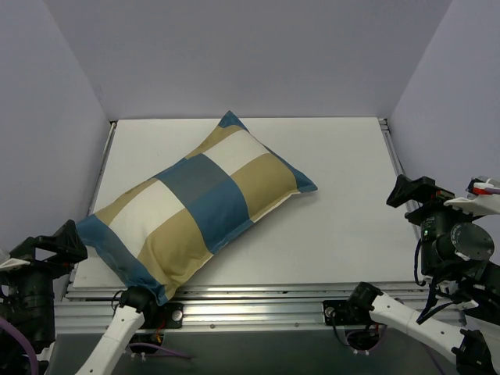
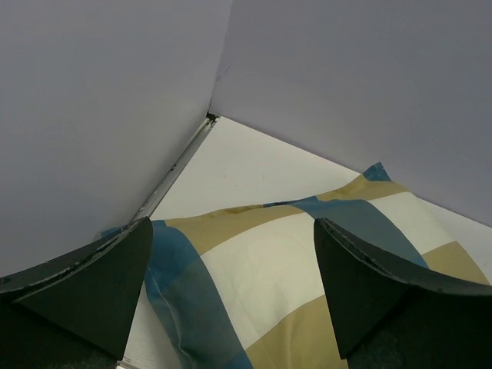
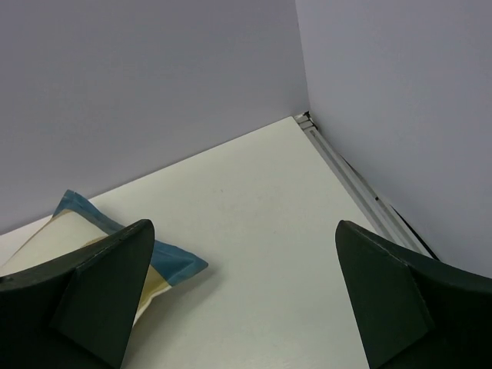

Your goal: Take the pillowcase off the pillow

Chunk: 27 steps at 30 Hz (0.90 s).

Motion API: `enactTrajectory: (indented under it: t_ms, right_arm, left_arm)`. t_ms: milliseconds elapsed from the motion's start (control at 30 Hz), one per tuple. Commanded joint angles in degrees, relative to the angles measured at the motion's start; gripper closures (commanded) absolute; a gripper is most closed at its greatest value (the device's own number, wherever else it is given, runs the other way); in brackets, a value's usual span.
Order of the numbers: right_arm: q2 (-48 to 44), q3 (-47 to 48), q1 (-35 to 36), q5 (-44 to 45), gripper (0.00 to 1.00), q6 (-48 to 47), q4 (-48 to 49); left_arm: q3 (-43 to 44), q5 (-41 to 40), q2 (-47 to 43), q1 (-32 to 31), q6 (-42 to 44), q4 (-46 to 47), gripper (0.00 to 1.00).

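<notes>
The pillowcase lies on the white table, stuffed full and set diagonally. One blue corner points at the back wall. Another blue corner reaches the near-left edge of the table, over the aluminium rail. Its blocks of blue, mustard and cream run in a checkered pattern along its whole length. The pillow is wholly inside the cover, so only its plump bulk shows and none of its own surface can be made out. A pale cream edge runs along the side of the cover that faces the right arm.

The left gripper hangs off the table's left edge, just beside the near-left corner of the pillowcase and not touching it. In the left wrist view the left gripper has its two dark fingers spread wide with nothing between them, and the pillowcase lies beyond.

The right gripper hangs past the right edge of the table, well apart from the cover. In the right wrist view the right gripper is also spread wide and holds nothing. There only the far end of the pillowcase shows at the left, on bare table.
</notes>
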Motion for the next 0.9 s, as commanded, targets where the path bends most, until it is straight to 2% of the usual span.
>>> enactTrajectory:
  t_ms: [0, 300, 467, 500, 567, 700, 867]
  right_arm:
    - [1.01, -0.1, 0.18, 1.14, 0.0, -1.01, 2.49]
    - [3.29, -2.13, 0.18, -1.41, 0.0, 2.49, 4.42]
    - [8.38, -4.85, 0.18, -12.91, 0.0, 3.99, 7.32]
    - [9.61, -6.07, 0.18, -13.36, 0.0, 8.52, 7.41]
    - [13.83, -7.74, 0.18, -16.94, 0.0, 11.55, 8.8]
    - [21.04, -12.58, 0.01, -25.83, 0.0, 18.23, 14.69]
    - [27.89, -21.35, -1.22, -33.39, 0.0, 25.08, 27.6]
  left_arm:
    - [-0.68, 0.59, 1.47, -0.32, 0.37, 2.57, 0.06]
    - [-2.79, 2.44, 2.78, -0.41, 0.02, 2.49, 0.06]
    - [-5.07, 5.15, 5.59, -0.41, -0.59, 2.13, 0.06]
    - [-6.12, 6.64, 6.29, -0.41, -0.68, 2.05, 0.06]
    - [-7.27, 8.06, 8.83, -0.41, -1.03, 2.13, 0.06]
    - [-10.52, 11.31, 14.02, -0.41, -1.64, 3.8, 0.06]
    - [-13.95, 16.75, 22.97, -0.32, -2.96, 9.68, 0.06]
